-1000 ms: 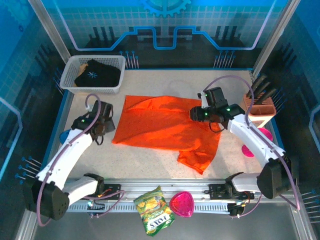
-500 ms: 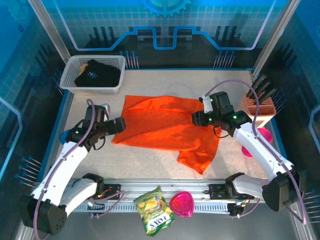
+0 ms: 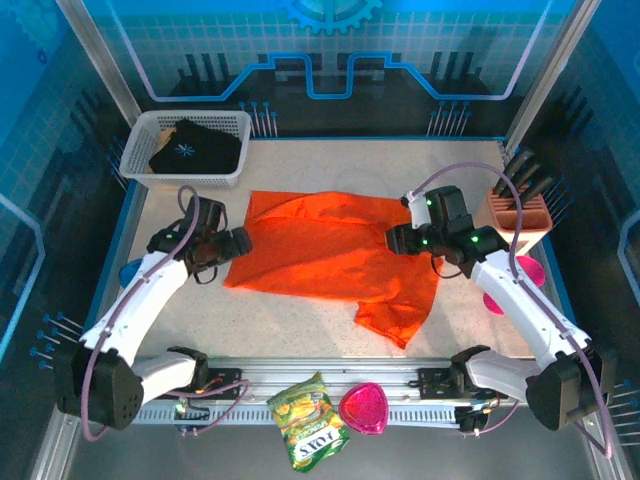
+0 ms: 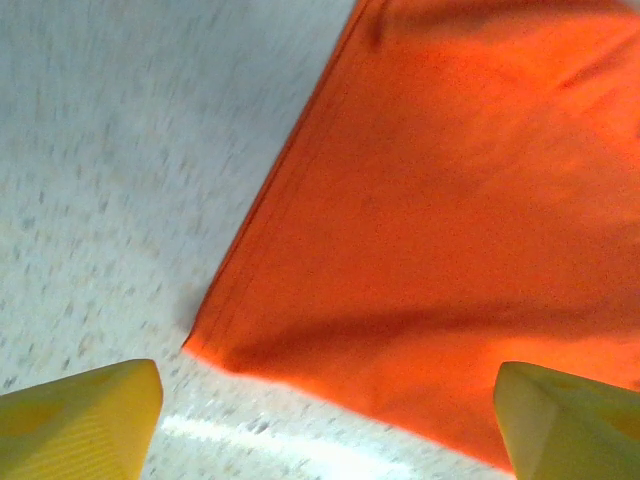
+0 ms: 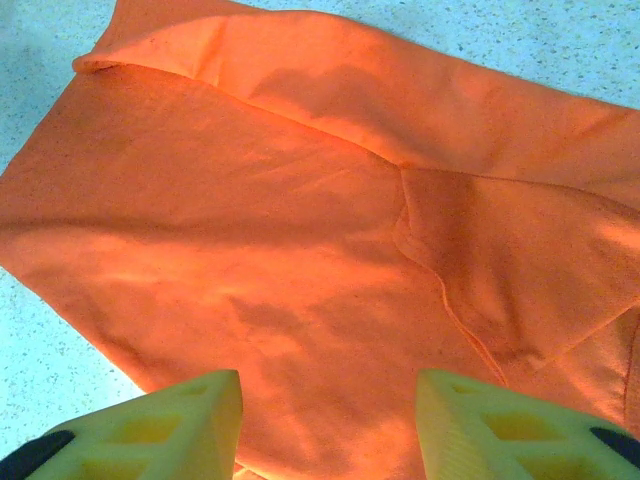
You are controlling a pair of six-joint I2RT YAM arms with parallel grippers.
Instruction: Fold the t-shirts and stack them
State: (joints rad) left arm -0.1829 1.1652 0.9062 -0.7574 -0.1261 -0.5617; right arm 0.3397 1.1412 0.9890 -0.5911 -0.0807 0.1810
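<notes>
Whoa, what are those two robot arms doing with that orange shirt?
They are folding t-shirts. The orange t-shirt lies spread out on the table, a bit rumpled at its near right corner. The left arm has its jaws open right by the shirt's near left corner, and the right arm has its jaws open over the shirt's right side. Neither one is gripping cloth at this moment. The black t-shirt lies in the white basket at the far left.
</notes>
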